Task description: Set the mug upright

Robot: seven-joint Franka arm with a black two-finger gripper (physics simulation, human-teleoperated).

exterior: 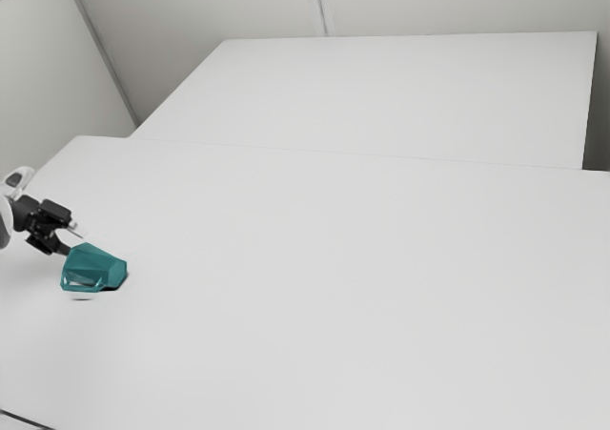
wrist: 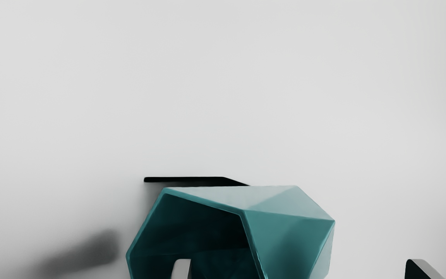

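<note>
I found my gripper [exterior: 72, 240] low over the white table [exterior: 334, 335], toward the exterior view's left edge, with the teal mug [exterior: 107, 266] close by its fingertips. My two fingers stood spread wide, with nothing pinched between them. The mug lay on its side on the table and was not upright. Its faceted body was between my fingers as seen in the wrist view, its open mouth toward one finger and its closed end toward the other. The first fingertip [wrist: 181, 269] overlapped the dark opening; I could not tell whether it was inside the mug or above it. The other finger was well apart from the mug, out past its closed end. In the exterior view, the handle [exterior: 84, 288] was on the side of the mug facing the camera. A soft grey shadow [wrist: 87, 250] lay on the table outside the mouth, near the first finger.
</note>
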